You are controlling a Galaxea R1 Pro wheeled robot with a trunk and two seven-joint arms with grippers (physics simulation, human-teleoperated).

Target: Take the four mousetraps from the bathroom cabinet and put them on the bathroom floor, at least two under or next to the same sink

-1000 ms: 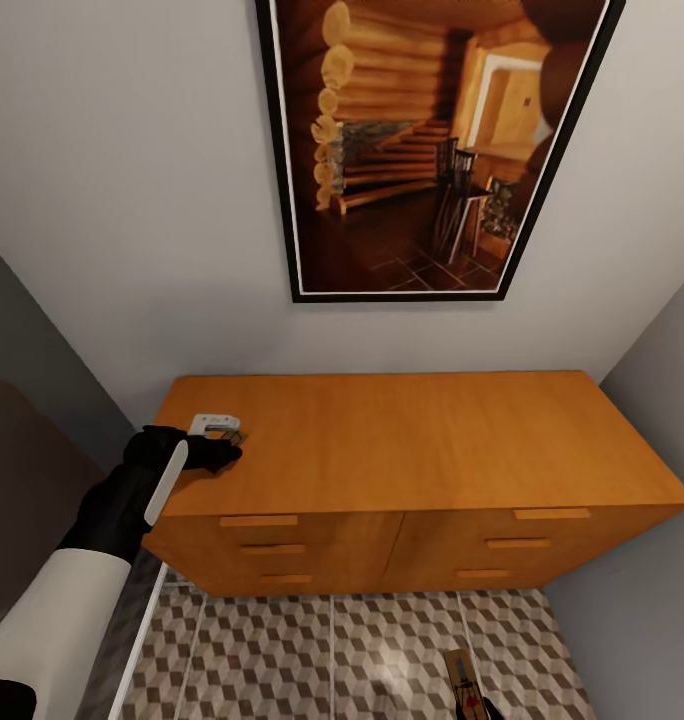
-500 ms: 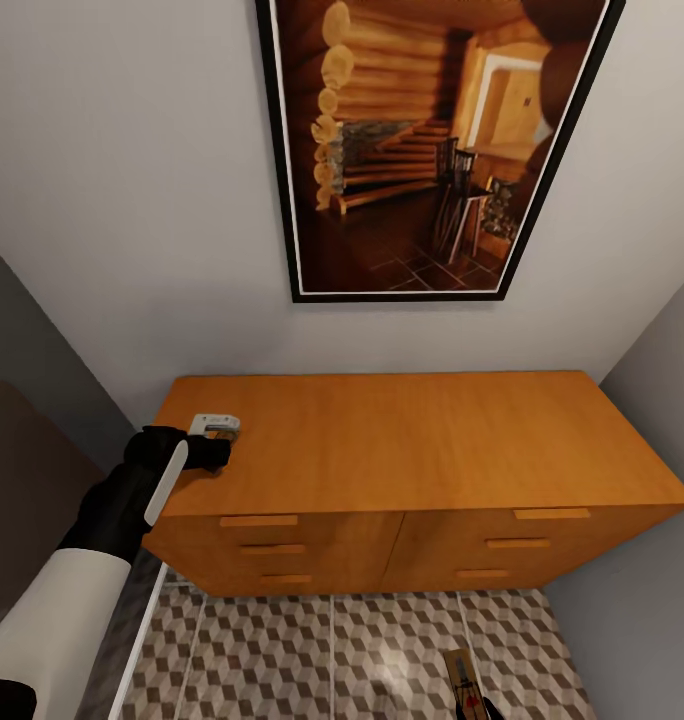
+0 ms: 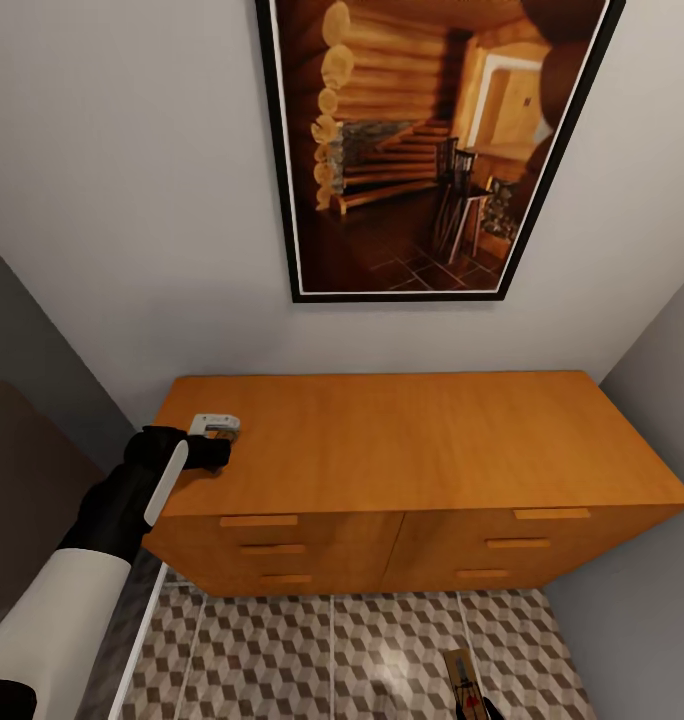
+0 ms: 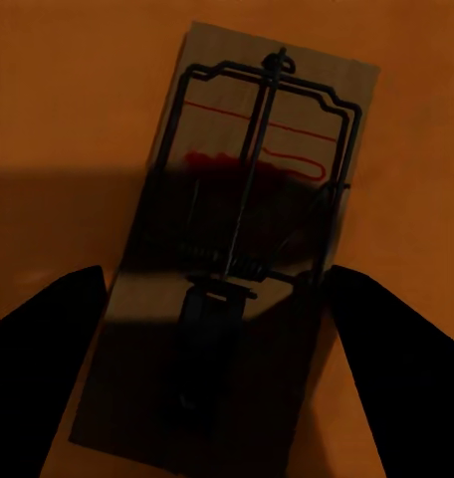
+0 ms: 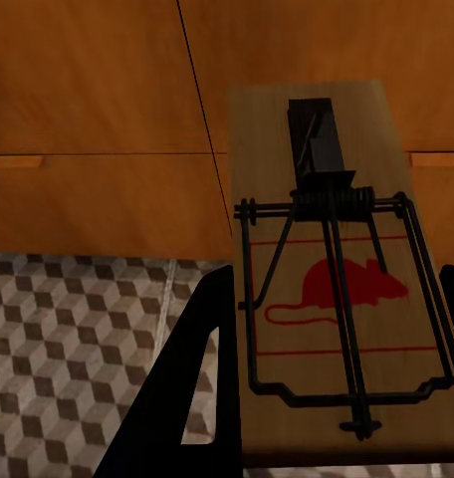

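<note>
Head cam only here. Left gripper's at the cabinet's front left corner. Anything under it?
Observer: Yes. The left wrist cam shows a trap lying flat on the cabinet top, between the left gripper fingers.
Operator: Gripped?
Observer: Can't tell. The fingers flank its long edges, contact unclear.
Operator: Right gripper?
Observer: The right gripper holds a second trap, red mouse print facing its camera, in front of the drawers.
</note>
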